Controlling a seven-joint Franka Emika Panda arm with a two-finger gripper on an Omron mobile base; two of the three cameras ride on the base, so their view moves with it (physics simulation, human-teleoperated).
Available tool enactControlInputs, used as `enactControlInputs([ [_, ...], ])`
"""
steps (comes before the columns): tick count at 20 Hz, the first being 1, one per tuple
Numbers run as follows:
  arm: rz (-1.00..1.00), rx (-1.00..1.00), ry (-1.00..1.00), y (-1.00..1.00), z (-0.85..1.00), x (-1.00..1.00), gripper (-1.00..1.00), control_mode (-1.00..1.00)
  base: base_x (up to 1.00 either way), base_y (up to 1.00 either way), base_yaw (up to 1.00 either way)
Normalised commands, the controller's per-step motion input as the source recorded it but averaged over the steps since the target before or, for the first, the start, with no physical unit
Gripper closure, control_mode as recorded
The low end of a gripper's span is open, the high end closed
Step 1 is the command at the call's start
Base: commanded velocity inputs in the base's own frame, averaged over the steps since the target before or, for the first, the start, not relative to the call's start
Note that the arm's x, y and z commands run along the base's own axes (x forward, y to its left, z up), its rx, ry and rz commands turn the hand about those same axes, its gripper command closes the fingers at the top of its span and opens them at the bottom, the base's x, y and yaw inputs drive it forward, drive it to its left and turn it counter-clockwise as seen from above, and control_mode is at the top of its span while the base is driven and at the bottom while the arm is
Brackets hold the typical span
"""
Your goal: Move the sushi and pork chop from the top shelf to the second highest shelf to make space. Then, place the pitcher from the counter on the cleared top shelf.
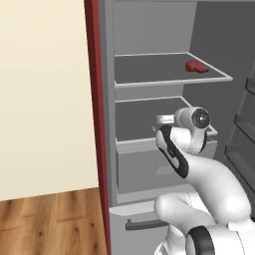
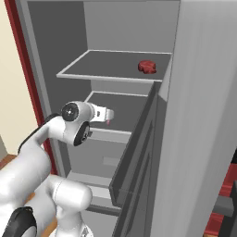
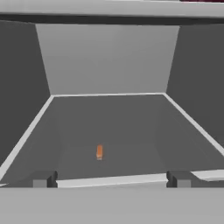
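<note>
The red pork chop [image 1: 197, 67] [image 2: 147, 66] lies at the right of the top shelf [image 1: 149, 69] [image 2: 106, 65]. On the second highest shelf [image 1: 134, 117] [image 2: 125, 106] [image 3: 131, 127] rests the sushi [image 3: 99, 152], a small orange piece near the front rim. My gripper [image 1: 159, 121] [image 2: 109, 115] [image 3: 111, 180] hovers at that shelf's front edge, just short of the sushi. It is open, and nothing sits between its fingertips [image 3: 43, 179]. The pitcher and the counter are out of view.
A boxy grey drawer front [image 1: 144, 167] sits under the lower shelf. The open fridge door with its narrow racks [image 1: 246, 124] [image 2: 139, 152] stands close on the right. A dark red panel edge [image 1: 94, 99] and a cream wall bound the left.
</note>
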Motion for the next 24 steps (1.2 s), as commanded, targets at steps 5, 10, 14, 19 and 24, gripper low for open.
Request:
enactControlInputs([
  [5, 0.00, 0.00, 0.06, -0.18, 1.00, -0.46, -1.00, -1.00, 0.00, 0.00, 0.00],
  [10, 0.00, 0.00, 0.05, -0.14, 0.89, -0.27, -1.00, -1.00, 0.00, 0.00, 0.00],
  [14, 0.00, 0.00, 0.03, -0.21, 0.74, -0.13, -1.00, -1.00, 0.00, 0.00, 0.00],
  [19, 0.00, 0.00, 0.00, -0.39, 0.60, 0.01, -1.00, -1.00, 0.00, 0.00, 0.00],
  [24, 0.00, 0.00, 0.05, -0.43, 0.17, 0.24, -1.00, -1.00, 0.00, 0.00, 0.00],
])
